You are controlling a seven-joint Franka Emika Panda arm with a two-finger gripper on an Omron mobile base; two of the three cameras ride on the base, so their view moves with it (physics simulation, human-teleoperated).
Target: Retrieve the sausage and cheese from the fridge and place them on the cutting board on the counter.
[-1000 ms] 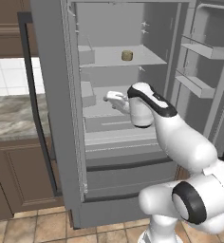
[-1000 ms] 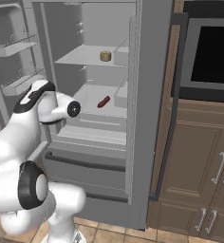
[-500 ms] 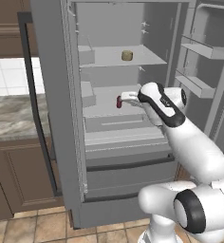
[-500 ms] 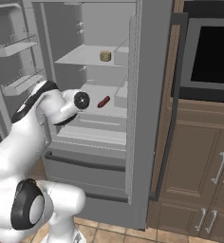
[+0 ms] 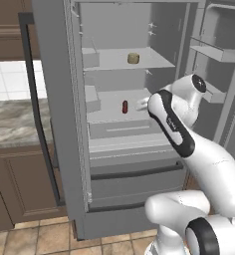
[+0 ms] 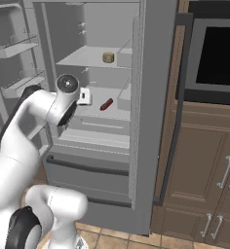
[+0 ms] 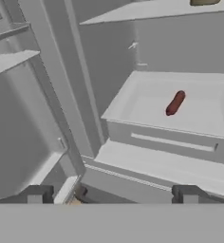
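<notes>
sausage (image 7: 175, 103) ahead of open end effector (image 7: 111, 194)

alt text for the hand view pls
A dark red sausage lies alone on a pale fridge shelf, ahead of the open hand. The cheese peeks in on the shelf above.

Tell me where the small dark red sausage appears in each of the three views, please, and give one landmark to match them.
Left base view: small dark red cylinder-shaped sausage lies on the middle fridge shelf, just right of centre.
Right base view: same shelf, near picture centre.
Hand view: upper right of centre, lying diagonally.
Shared landmark: squat tan-yellow round cheese on the shelf above it.
</notes>
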